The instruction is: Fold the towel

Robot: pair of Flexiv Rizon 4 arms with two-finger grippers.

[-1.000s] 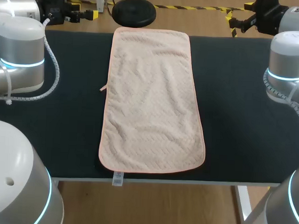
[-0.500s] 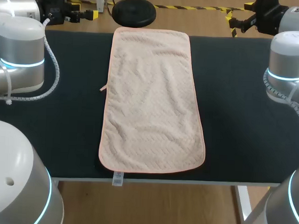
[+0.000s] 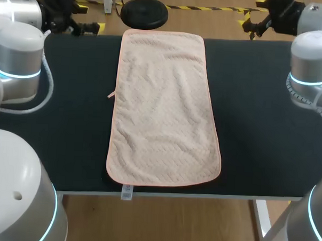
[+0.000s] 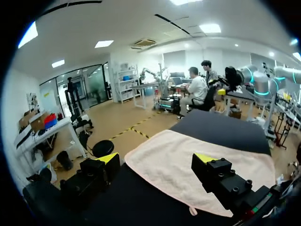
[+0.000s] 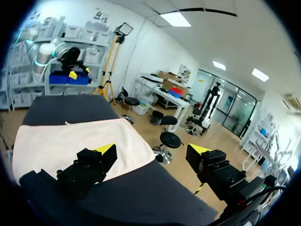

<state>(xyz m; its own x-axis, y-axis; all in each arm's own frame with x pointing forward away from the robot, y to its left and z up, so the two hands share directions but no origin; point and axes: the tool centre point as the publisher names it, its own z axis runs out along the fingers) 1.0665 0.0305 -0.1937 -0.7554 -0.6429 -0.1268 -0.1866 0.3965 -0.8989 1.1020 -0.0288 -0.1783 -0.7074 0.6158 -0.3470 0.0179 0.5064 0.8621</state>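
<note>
Dark table [image 3: 267, 130] | one towel [image 3: 164, 110], flat, unfolded | left pincer [image 4: 157, 158] spread | right pincer [image 5: 152, 149] spread

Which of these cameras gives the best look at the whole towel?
The head view: the towel lies flat, all four edges showing. The left wrist view sees it slantwise, partly behind the left tool; the right wrist view likewise, behind the right tool.

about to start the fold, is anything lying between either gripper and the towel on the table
Nothing visible does. The towel lies spread flat on the dark table. Only bare tabletop separates it from the left gripper and the right gripper, both near the table's far corners with jaws open.
</note>
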